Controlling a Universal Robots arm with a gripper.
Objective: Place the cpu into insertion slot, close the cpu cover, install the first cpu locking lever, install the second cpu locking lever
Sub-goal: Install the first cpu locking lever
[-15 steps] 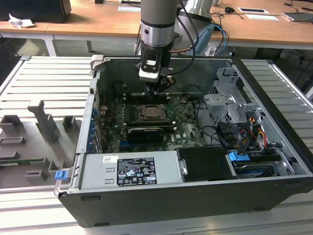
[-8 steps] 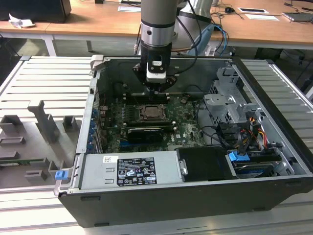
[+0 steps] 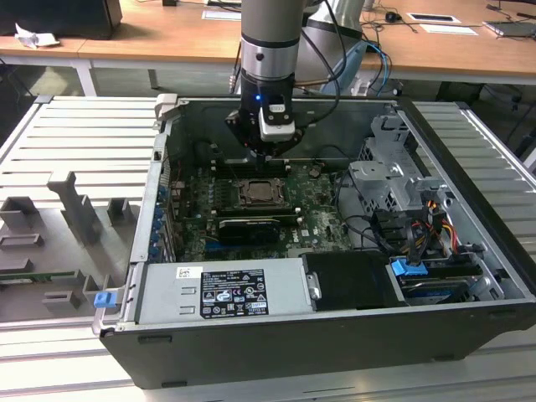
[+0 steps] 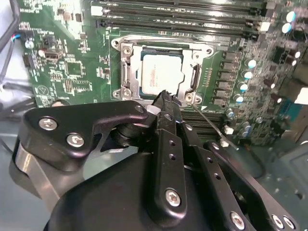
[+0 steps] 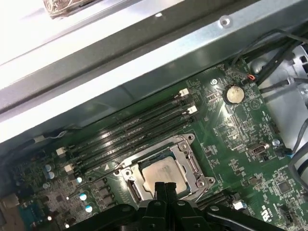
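While the arm is hanging over the open case (image 3: 276, 335) in the exterior view, its hand (image 3: 262, 156) is hovering above the cpu (image 3: 257, 192) in its socket. In the second wrist view the hand (image 4: 166, 94) is clenching on nothing beside the cpu cover (image 4: 126, 72), a thin stiff silvery frame; in the first wrist view the cpu (image 5: 161, 173) is looking light, rigid and fragile, best gripped by its edges.

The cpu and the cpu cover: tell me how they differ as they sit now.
The cpu is a solid square with a dull silvery-tan top, while the cpu cover is a thin metal frame with an open window. The cpu cover is the larger of the two: its rim lies outside the cpu, which shows through the window. Both are square and appear to lie flat.
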